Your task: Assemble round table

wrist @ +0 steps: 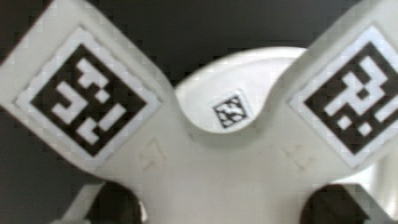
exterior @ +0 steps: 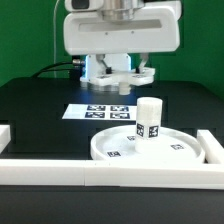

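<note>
The black counter is edged by white rails along 6 o'clock in the exterior view. The largest table part, the round top, lies flat at about 5 o'clock, just inside the rail. The marker board lies flat near the centre.

The cross-shaped foot hangs in the air at 12 o'clock, above the far edge of the marker board and well apart from the round top. In the wrist view its arms fill the picture. The short leg stands upright at the middle of the round top.

The fingers are closed on the foot, though the contact itself is hard to make out.

The foot probably goes onto the leg next. The risks I see:
- If it comes down off-centre, it could push the leg sideways or miss its top.
- A loose hold could let the foot turn or slip on the way over.
- If it travels low, one of its arms might strike the leg's side.
</note>
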`<state>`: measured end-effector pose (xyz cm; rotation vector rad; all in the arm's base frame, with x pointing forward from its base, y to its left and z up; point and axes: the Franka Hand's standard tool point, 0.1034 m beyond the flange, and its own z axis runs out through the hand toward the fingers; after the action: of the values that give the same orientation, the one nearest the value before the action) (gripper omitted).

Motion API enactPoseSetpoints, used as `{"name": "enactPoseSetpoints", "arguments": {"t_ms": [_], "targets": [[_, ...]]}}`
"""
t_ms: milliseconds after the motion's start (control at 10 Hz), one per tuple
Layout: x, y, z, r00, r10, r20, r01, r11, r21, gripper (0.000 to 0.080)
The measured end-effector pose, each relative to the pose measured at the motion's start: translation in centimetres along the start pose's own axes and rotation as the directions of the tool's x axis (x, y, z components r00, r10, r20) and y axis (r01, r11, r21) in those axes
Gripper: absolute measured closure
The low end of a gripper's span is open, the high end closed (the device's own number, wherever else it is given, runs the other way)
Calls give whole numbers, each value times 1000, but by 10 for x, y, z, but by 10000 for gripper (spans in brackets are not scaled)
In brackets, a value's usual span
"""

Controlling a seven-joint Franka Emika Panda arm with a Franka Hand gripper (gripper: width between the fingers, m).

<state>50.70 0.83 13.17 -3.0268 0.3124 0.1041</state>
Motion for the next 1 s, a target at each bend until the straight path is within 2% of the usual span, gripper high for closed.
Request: {"name": "enactPoseSetpoints", "arguments": {"t_ms": [100,500,600,700,900,1000], "targets": [[8,-9,-6,1000,-7,-12,7,1000,3,357],[6,-7,-3,1000,-27,-8,27,1000,2,357],[12,-8,-8,997,-71,-1,71,997,-1,357],[24,-20,-15,994,-108,-5,108,994,-15,357],[45,-32,-15,986,-168,6,168,985,-21,357],[50,-36,-14,982,-189,13,189,982,-25,357]]}}
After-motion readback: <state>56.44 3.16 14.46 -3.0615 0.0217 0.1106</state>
